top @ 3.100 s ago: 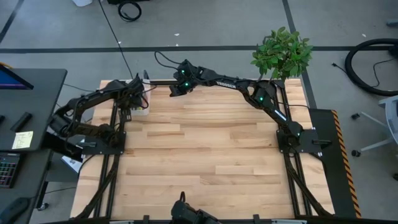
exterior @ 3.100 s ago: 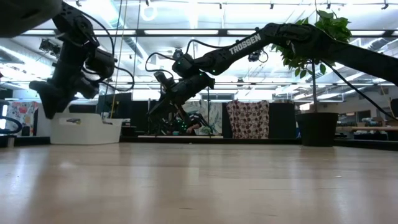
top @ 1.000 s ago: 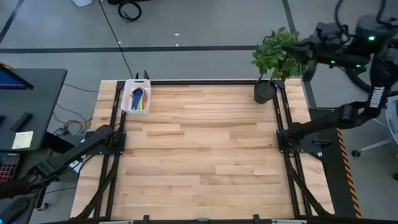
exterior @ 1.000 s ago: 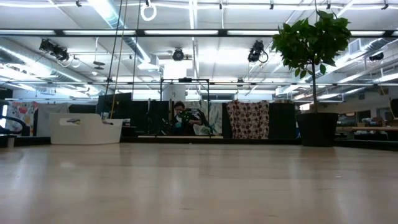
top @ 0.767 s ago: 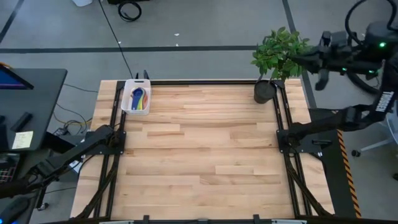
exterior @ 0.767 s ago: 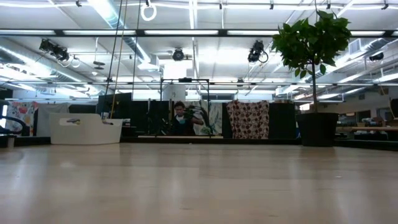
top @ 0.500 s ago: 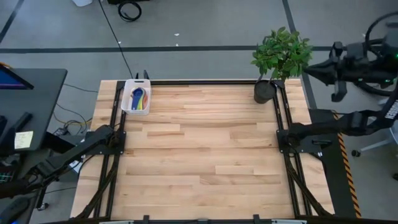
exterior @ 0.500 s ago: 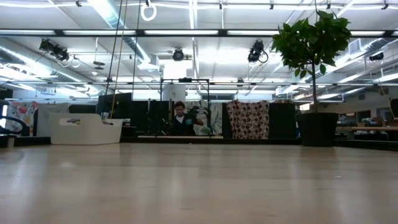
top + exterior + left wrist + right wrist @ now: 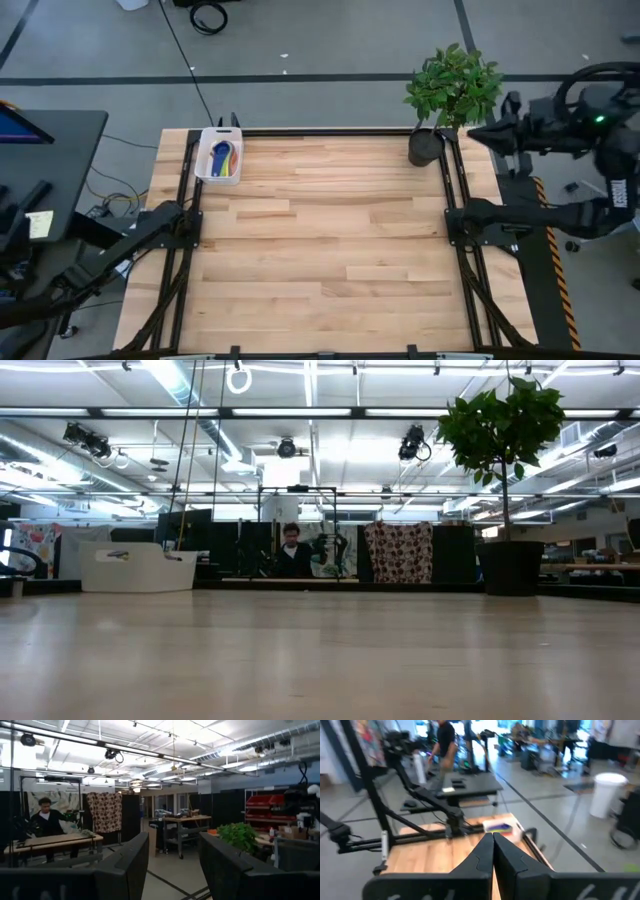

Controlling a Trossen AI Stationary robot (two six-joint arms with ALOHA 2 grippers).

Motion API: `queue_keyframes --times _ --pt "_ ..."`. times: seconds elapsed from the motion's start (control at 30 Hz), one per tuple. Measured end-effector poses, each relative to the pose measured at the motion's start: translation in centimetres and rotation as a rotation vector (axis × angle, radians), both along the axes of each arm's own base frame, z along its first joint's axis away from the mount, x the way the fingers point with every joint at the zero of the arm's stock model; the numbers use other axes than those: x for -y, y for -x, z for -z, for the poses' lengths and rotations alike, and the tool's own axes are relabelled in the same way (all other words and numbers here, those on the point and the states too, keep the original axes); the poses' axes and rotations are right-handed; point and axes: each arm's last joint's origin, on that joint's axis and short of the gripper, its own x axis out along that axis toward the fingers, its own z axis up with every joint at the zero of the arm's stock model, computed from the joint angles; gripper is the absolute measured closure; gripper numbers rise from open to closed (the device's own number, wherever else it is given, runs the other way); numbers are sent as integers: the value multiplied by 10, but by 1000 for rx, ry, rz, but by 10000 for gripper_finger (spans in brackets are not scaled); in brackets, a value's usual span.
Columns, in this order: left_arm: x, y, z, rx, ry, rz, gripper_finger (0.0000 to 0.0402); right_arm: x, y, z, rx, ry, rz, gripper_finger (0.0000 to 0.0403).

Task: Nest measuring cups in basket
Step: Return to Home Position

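Observation:
The white basket stands at the table's far left corner, and also shows in the low view and the right wrist view. The measuring cups lie inside it in a coloured stack; blue, yellow and orange show. My right gripper is shut and holds nothing. It hangs in the air beyond the table's far right corner, pointing toward the table. My left arm is folded back off the table's left side; its gripper is open with nothing between the fingers.
A potted plant in a dark pot stands at the table's far right corner, close to my right gripper. A desk with a monitor is left of the table. A person stands in the room far beyond the table.
My right arm has swung back off the table's right side. Its shut gripper has risen and moved out to the right, past the plant's right. The basket and the cups have stayed still.

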Motion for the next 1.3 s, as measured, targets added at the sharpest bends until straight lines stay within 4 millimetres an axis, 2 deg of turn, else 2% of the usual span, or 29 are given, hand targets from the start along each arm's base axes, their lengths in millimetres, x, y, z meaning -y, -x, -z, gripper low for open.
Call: queue_keyframes --times 0.23,0.4,0.5,0.63,0.8,1.03,1.3 --pt "23 6 54 99 49 -1 228 10 -19 38 20 -76 -6 392" --pt "32 -1 84 111 61 -44 228 21 -42 62 28 -75 -59 392" --pt "30 -9 95 105 83 -79 228 27 -57 74 69 -51 -121 392" --pt "18 -22 102 93 154 -139 228 34 -73 92 108 -33 -166 392" --pt "-12 -44 99 37 217 -170 228 43 -89 119 119 -50 -170 392" --pt "-73 -78 89 -50 205 -155 228 49 -102 147 159 -55 -171 392" --pt "-153 -126 104 -81 209 7 228 51 -105 153 170 -58 -173 392"
